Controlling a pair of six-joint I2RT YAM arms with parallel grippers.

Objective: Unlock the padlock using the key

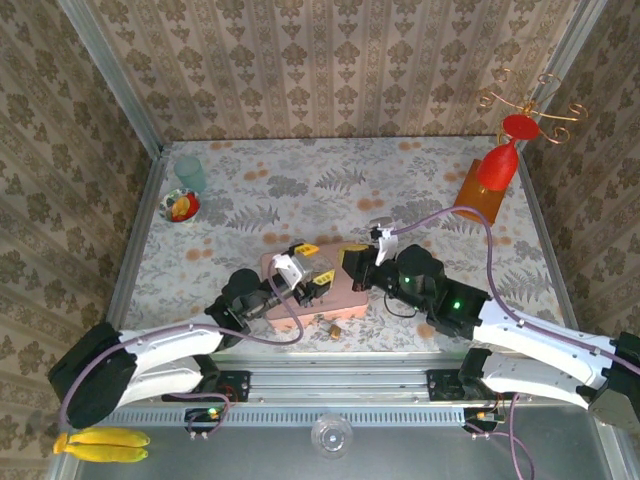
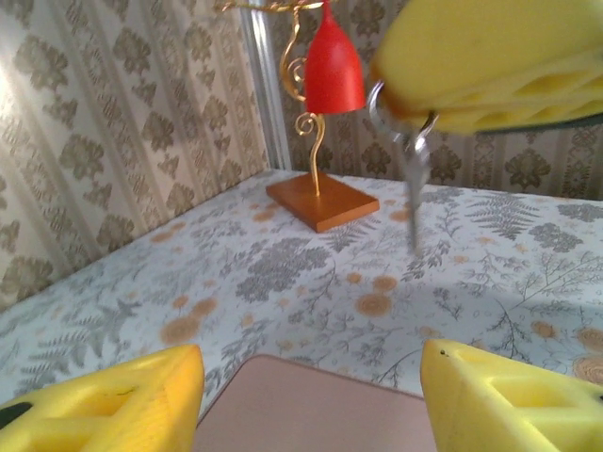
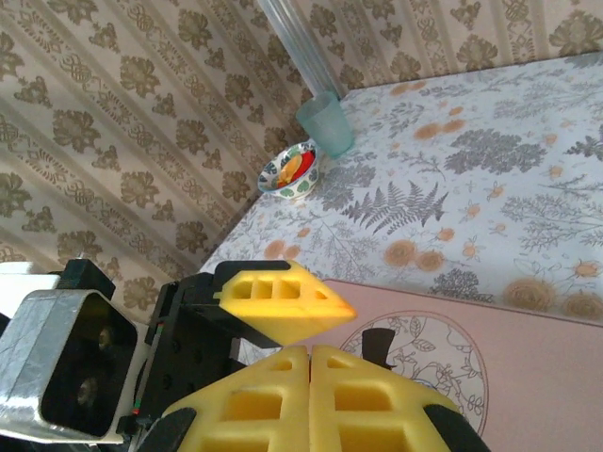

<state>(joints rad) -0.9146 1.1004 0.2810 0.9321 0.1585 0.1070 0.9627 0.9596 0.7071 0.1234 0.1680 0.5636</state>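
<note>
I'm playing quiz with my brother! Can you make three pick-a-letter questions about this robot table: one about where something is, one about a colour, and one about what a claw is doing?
1. Where is the cup?
A) far left, beside the little bowl
B) at the near edge
C) in the far right corner

2. What colour is the bell?
A) blue
B) red
C) white

3. What is the right gripper doing?
A) standing wide open
B) shut on the key
C) holding the cup

Answers:
1 A: cup and bowl sit together at the far left.
2 B: it is bright red.
3 B: the key dangles from its pinched-shut grip.
</note>
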